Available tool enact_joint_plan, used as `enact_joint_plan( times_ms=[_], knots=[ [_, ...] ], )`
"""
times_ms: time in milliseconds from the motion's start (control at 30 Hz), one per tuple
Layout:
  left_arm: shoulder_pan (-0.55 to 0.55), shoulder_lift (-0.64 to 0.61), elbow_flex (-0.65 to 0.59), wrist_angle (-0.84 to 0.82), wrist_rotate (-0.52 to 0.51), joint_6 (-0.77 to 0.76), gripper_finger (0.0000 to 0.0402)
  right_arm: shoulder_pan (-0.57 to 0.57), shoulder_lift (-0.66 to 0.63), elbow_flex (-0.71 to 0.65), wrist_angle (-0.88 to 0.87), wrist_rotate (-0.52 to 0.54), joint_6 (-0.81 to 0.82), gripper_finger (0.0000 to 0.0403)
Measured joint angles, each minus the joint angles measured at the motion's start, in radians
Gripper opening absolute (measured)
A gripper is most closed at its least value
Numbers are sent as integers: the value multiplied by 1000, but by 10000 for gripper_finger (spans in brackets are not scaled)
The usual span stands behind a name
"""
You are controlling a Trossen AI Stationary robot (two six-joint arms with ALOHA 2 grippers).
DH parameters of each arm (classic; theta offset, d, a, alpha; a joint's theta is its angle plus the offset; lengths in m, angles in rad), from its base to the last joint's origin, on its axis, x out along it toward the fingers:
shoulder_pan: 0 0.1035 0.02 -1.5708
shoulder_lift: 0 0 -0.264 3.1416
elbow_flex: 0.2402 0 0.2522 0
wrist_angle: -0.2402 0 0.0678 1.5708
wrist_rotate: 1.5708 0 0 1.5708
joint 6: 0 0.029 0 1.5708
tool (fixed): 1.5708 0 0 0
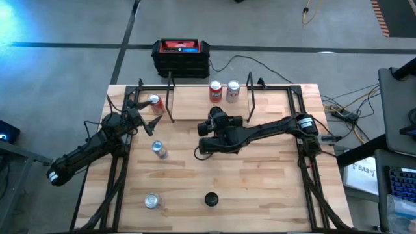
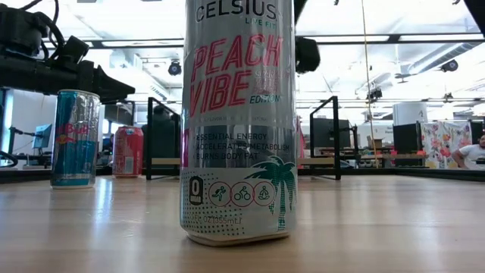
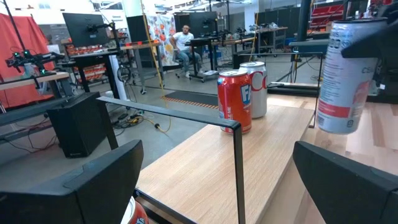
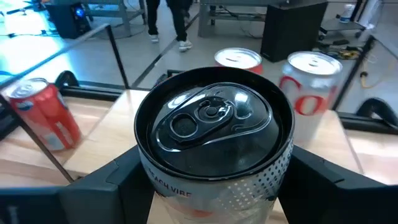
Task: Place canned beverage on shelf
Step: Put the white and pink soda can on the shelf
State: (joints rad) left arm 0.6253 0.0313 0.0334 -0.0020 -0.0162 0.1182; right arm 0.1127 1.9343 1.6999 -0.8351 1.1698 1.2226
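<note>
Nearest you on the worktop, a dark-topped can and a silver can stand upright, well apart. Mid-table, your right pincer is clamped around a silver Celsius can, holding it near the shelf. Your left pincer stands wide at the shelf's left end by a red can. At the far edge of the shelf, a red can and a white can stand just beside each other.
</note>
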Motion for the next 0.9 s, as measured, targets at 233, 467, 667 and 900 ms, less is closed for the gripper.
enact_joint_plan(
  times_ms=[233, 467, 667, 900],
  knots=[
    [0, 0, 0, 0, 0, 0, 398, -46, 0, -8, 234, -57, -255, 254],
    [0, 0, 0, 0, 0, 0, 398, -105, 0, -9, 328, -131, -332, 254],
    [0, 0, 0, 0, 0, 0, 398, -155, 0, -9, 398, -222, -417, 254],
    [0, 0, 0, 0, 0, 0, 398, -196, 24, -9, 506, -281, -563, 257]
  ],
)
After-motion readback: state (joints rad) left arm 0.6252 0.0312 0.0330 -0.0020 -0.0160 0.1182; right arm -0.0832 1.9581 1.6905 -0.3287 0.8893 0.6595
